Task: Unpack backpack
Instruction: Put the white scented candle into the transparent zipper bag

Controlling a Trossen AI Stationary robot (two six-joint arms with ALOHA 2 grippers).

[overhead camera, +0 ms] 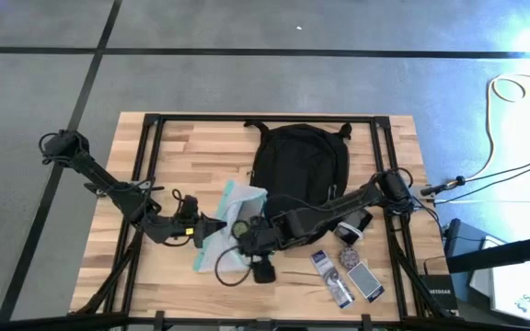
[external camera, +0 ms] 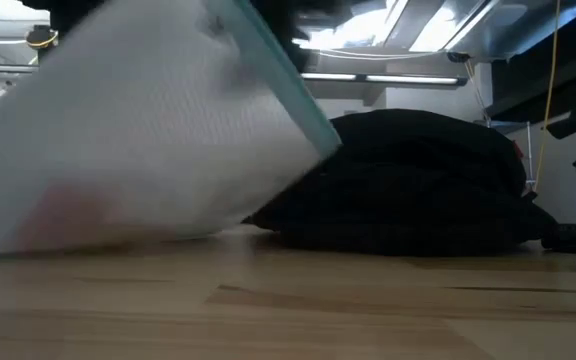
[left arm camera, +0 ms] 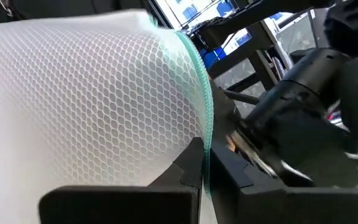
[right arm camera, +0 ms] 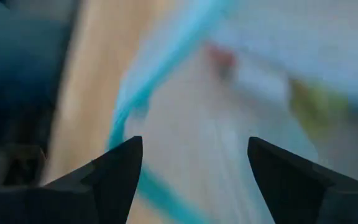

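Two grippers meet at the mesh pouch: left gripper pinches its teal edge, right gripper spread wide over it, near the backpack.

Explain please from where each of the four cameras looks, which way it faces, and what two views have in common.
High view: above the table, facing straight down; both arms, the backpack, the pouch.
Low view: at table-top height, facing level across; pouch close, backpack behind; both grippers partly visible at the top edge.
Left wrist view: on the left arm, facing the mesh pouch; the left gripper is shut on its teal edge.
Right wrist view: on the right arm, facing down at the pouch; the right gripper is open.
Shared: all four show the pouch.
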